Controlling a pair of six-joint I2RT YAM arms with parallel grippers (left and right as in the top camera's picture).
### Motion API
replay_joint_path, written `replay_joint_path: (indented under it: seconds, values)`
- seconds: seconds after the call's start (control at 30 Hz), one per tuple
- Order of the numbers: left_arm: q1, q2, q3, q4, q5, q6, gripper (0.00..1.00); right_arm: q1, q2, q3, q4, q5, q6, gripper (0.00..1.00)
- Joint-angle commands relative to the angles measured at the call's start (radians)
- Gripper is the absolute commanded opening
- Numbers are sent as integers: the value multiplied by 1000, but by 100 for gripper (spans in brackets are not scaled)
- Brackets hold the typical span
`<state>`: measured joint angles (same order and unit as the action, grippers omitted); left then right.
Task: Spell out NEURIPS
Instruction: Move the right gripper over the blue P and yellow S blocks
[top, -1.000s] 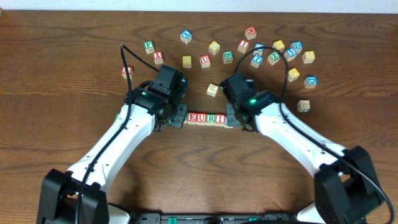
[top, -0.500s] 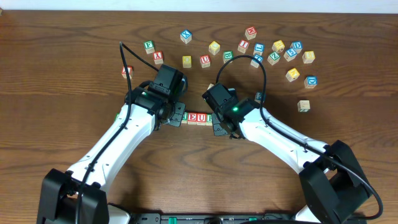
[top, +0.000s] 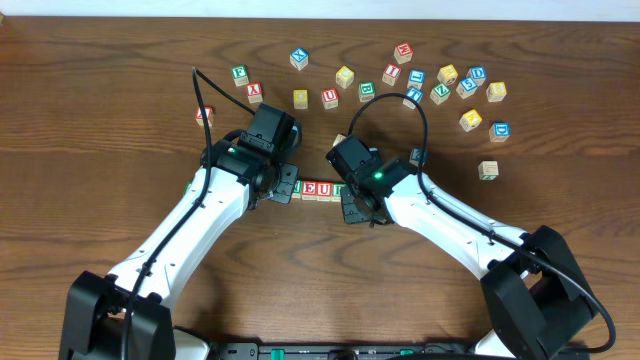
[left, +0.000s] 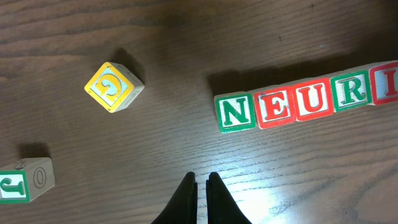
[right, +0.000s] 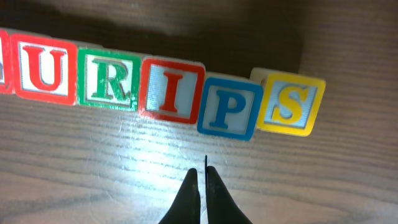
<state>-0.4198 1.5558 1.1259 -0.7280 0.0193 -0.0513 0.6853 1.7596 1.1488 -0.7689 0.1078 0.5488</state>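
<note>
Seven wooden letter cubes are sitting in one row (top: 318, 189) on the dark wooden table (top: 100, 90), between the two wrists, reading NEURIPS: green N (left: 236, 112), red E (left: 276, 107), red U (left: 314, 101), green R (left: 352, 93), red I (right: 171, 92), blue P (right: 230, 113), yellow-framed S (right: 291, 104). Neighbours are touching; P and S are sitting slightly skewed off the line.

Left gripper (left: 202, 180) is hovering near the N, jaws pinched together, carrying nothing. Right gripper (right: 202, 174) is hovering near the P, jaws likewise closed and empty.

Handling, judged: the cubes are looking light, rigid and smooth-painted, liable to slide or twist when pushed. With sides abutting, only near and far faces are offering a hold.

Spare cubes (top: 447, 73) are lying scattered on the far side, well apart.
</note>
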Motion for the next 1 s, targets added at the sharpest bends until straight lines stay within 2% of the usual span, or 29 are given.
replay_joint_path:
  seconds: [0.0,0.53,0.97]
  values:
    - [4,-7,-10,0,-17,10,7,10,2,1,-14,-13,31,1]
    - [4,-7,-10,4,-51,9,8,10,2,1,-77,-13,136,1]
    - [4,-7,-10,6,-58,10,7,27,64,-18,-10,-10,138,1]
